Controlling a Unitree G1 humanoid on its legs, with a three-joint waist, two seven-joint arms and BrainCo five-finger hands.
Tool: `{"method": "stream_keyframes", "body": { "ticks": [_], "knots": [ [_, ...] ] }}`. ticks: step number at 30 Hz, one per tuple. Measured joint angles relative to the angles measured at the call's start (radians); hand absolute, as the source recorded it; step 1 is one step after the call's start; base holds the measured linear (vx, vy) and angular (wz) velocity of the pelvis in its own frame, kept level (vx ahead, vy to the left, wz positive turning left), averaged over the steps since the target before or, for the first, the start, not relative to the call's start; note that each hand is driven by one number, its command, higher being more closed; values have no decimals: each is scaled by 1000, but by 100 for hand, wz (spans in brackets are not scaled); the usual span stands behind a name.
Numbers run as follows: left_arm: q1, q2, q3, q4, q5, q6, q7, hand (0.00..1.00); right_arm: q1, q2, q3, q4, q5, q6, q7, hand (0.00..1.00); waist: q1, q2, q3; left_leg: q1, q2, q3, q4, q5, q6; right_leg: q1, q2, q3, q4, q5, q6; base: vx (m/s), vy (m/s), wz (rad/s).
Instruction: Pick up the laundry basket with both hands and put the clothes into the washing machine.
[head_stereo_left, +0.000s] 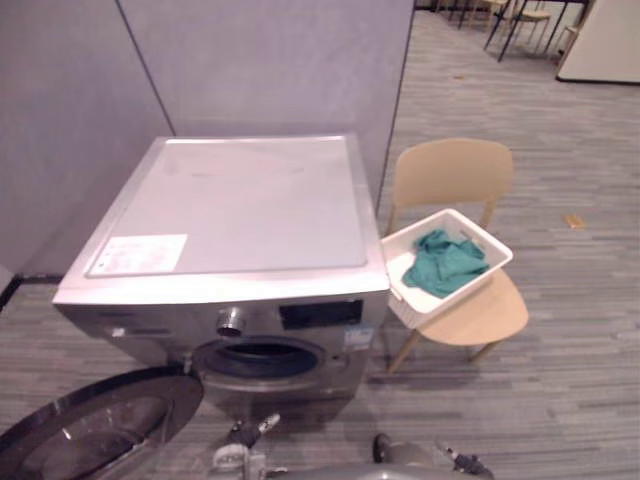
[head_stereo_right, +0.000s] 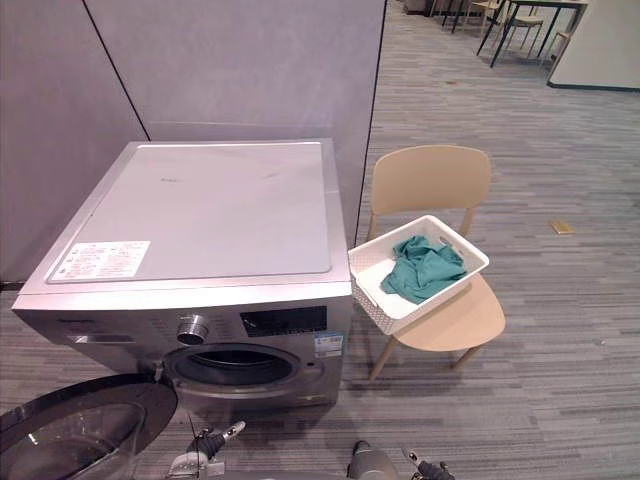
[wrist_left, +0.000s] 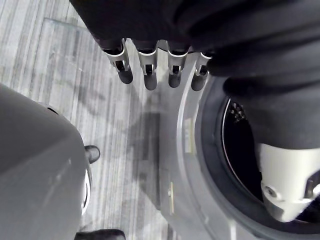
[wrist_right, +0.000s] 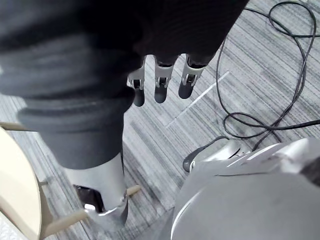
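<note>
A white laundry basket (head_stereo_left: 404, 268) holding a teal cloth (head_stereo_left: 445, 262) rests on the seat of a light wooden chair (head_stereo_left: 490, 312), right beside the silver washing machine (head_stereo_left: 235, 215). The machine's round door (head_stereo_left: 90, 425) is swung open to the lower left, and the dark drum opening (head_stereo_left: 262, 358) shows. My left hand (wrist_left: 151, 75) hangs with straight fingers in front of that opening, holding nothing. Low over the floor by the chair's leg (wrist_right: 65, 220), my right hand (wrist_right: 161, 82) is open and empty too.
Grey partition walls (head_stereo_left: 270, 60) stand behind and to the left of the machine. Striped grey carpet (head_stereo_left: 570, 350) stretches to the right of the chair, with a small tan scrap (head_stereo_left: 574, 221) on it. Dark-legged chairs and tables (head_stereo_left: 520, 20) stand far back right.
</note>
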Motion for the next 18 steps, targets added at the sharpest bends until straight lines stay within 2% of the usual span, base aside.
{"method": "stream_keyframes", "body": {
  "ticks": [1,2,4,5,6,7,8,10,11,14,15,16,17,18],
  "knots": [
    [10,2,14,2,2,-1,0,0,7,0,-6,0,-1,1,0,0,1,-3,5,18,1,11,-9,4,-8,-10,-31,-64,48,-13,-16,-5,-145,-17],
    [16,14,21,5,4,-2,0,0,16,0,-7,6,-4,3,0,0,1,-31,8,39,0,11,-16,6,-31,-2,-38,-106,64,-32,-24,5,-141,-10],
    [27,2,55,5,4,-1,-3,0,19,-4,-10,4,-17,3,0,0,-5,-13,-1,56,15,11,-56,20,-54,9,-3,-133,31,-42,-21,24,-111,-23],
    [30,0,88,5,4,-1,-1,0,17,-15,-7,7,-25,3,1,0,4,3,-6,62,32,19,-104,16,-58,10,24,-161,-19,-56,5,27,-98,-63],
    [36,-1,99,6,3,0,-1,0,9,-24,-7,15,-29,4,2,0,8,46,-15,53,63,20,-127,14,-64,13,37,-170,-26,-53,-7,32,-144,-71],
    [43,1,114,7,4,1,-1,0,-3,-35,-6,24,-32,5,1,0,0,28,-14,46,78,26,-125,8,-77,-1,42,-171,25,-67,-24,109,-161,-62],
    [41,48,140,12,3,1,1,0,6,-31,-5,41,-33,6,2,0,1,-8,-4,65,80,28,-103,-2,-107,27,36,-152,6,-73,-33,186,-219,-64],
    [54,57,170,42,2,6,4,0,12,-30,1,49,-39,9,2,0,3,-1,-11,85,147,36,-59,-16,-129,63,107,-143,-31,-76,-43,260,-210,-77],
    [60,61,172,55,0,9,5,0,18,-28,3,52,-44,9,3,0,-2,3,-24,95,175,52,-41,-13,-146,66,142,-133,-30,-81,-63,291,-183,-64],
    [43,52,164,51,-7,8,5,0,20,-29,28,54,-52,8,2,0,-1,8,-27,86,224,50,40,-13,-151,82,193,-105,-45,-67,-99,297,-195,-57],
    [24,43,157,47,-7,7,9,0,19,-28,46,54,-52,1,3,0,-3,4,-30,48,251,44,143,-15,-149,102,206,-93,-74,-61,-109,262,-200,-39],
    [-2,28,129,35,-14,6,23,0,20,-33,47,54,-52,-2,2,0,-5,11,-24,-10,292,39,311,-24,-103,137,219,-85,-108,-51,-125,233,-178,-35],
    [-7,17,112,31,-26,3,28,0,20,-38,52,53,-52,-4,1,0,-1,20,-16,-43,307,31,406,-34,-59,157,224,-74,-121,-50,-128,186,-110,-46],
    [-18,-23,61,4,-41,-2,29,0,17,-61,74,53,-53,-4,0,0,4,42,0,-105,272,-51,526,-72,-44,191,226,-46,-138,-50,-129,158,-10,-53]
  ]
}}
